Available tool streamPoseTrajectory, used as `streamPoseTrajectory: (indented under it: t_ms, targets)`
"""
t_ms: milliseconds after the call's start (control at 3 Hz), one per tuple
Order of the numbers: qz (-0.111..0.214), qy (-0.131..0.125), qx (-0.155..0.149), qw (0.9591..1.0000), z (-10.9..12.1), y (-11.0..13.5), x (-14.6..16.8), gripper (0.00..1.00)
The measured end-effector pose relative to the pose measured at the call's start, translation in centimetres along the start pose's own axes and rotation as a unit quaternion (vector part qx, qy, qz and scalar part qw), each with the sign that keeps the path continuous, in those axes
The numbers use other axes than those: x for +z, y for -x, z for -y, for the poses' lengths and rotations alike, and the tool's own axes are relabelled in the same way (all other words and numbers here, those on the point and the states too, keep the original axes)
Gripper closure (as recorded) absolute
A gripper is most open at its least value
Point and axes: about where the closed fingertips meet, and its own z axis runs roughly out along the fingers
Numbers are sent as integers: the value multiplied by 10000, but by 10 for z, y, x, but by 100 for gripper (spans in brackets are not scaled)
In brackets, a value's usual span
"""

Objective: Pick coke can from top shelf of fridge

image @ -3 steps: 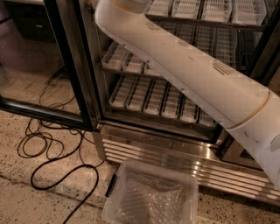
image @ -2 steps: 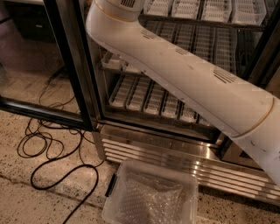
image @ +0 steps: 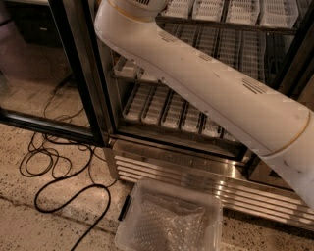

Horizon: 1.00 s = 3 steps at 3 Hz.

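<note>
The fridge (image: 113,98) stands open, its black-framed glass door (image: 44,73) swung out to the left. The uppermost rack in view, with white slotted lane trays (image: 235,11), runs along the top edge. Two similar racks sit below it (image: 167,110). My white arm (image: 206,83) crosses the view from lower right to the top centre and leaves the frame there. My gripper is out of view above the top edge. No coke can shows; the arm hides much of the shelves.
The stainless louvred base (image: 196,179) runs under the fridge opening. A clear plastic bin (image: 171,220) with bubble wrap sits on the speckled floor in front of it. A black cable (image: 54,166) loops over the floor at left.
My arm has swung leftward and its upper end now sits further left at the top of the view. The fridge, bin and cable have not moved.
</note>
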Motion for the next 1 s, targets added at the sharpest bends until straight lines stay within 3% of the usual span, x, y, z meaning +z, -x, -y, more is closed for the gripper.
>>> streamPoseTrajectory:
  t_ms: [333,667,1000]
  targets:
    - [-588,-393,726,9949,16,-7,-22,100]
    - [-1347,-763,1139,9814,21,-27,-56,100]
    - [-2276,-1007,1381,9586,21,-66,-83,100]
